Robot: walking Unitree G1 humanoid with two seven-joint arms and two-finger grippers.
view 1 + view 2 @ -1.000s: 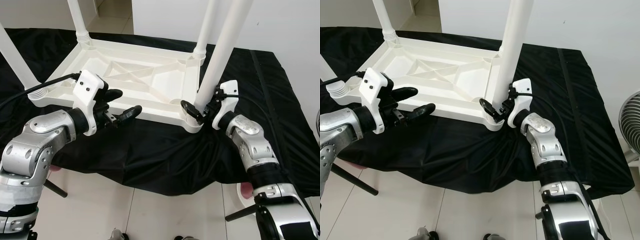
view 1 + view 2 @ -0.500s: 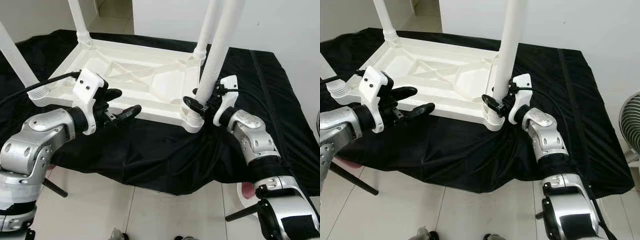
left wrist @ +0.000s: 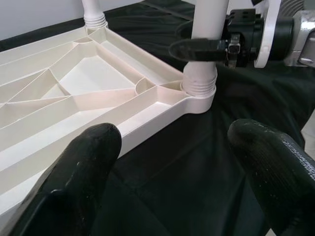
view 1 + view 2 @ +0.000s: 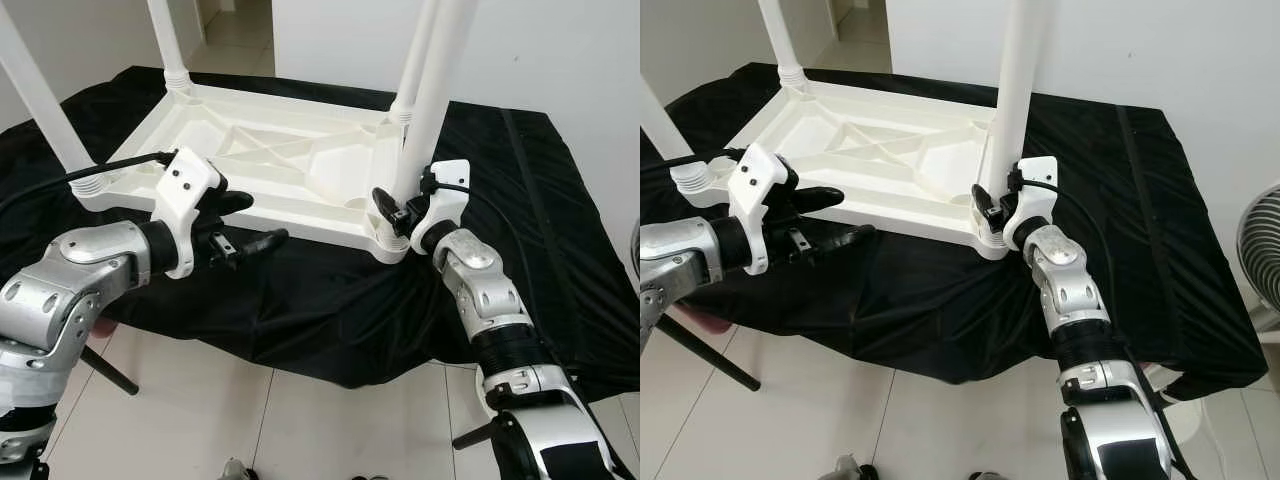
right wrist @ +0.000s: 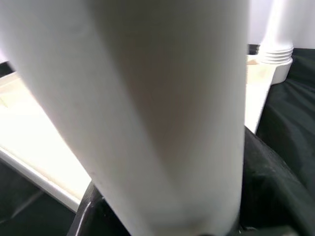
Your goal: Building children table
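left eye view | right gripper (image 4: 392, 203) clamps table leg (image 4: 428, 95), now upright | left gripper (image 4: 245, 222) wide

The left gripper (image 4: 243, 222) was held forward with its fingers (image 3: 88, 162) spread apart and gripping nothing. The right gripper (image 4: 397, 204) was extended on a bent arm, fingers clamped round a white table leg (image 4: 430, 85).

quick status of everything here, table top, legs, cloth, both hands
table top: upside down on the black cloth, ribbed underside up
near-right leg: upright in its corner socket, gripped low down
other three legs: upright in their corner sockets
black cloth: spread under the table top, wrinkled
right hand: shut on the near-right leg just above its socket
left hand: open, holding nothing, beside the near edge of the table top
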